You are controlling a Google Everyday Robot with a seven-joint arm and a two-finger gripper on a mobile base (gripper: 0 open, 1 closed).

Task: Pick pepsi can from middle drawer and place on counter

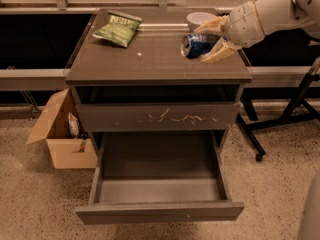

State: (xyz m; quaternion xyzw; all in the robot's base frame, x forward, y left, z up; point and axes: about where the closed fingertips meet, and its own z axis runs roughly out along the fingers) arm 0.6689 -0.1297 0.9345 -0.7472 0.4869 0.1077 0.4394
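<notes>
Counter (150, 64): this is where the can must go. It fills the upper middle of the frame, and its middle is bare, so I have room.
Drawer (160, 211): it hangs open at the bottom of the frame. I see nothing in it, so the taking-out part looks done.
Gripper (206, 44): it is at the upper right, over the right back part of the counter. My two fingers pinch the can from both sides.
Can (194, 45): it lies tipped on its side in my grip. I cannot tell if it touches the counter yet. What is left, I think, is to set it down and let go.
Scratched drawer (157, 116): partly open, just under the counter.
Box (60, 139): on the floor at the left, well out of my way.
Bag (117, 28): upper left of the counter, well apart from the can.
Bowl (199, 18): just behind the can, so I could bump it.
</notes>
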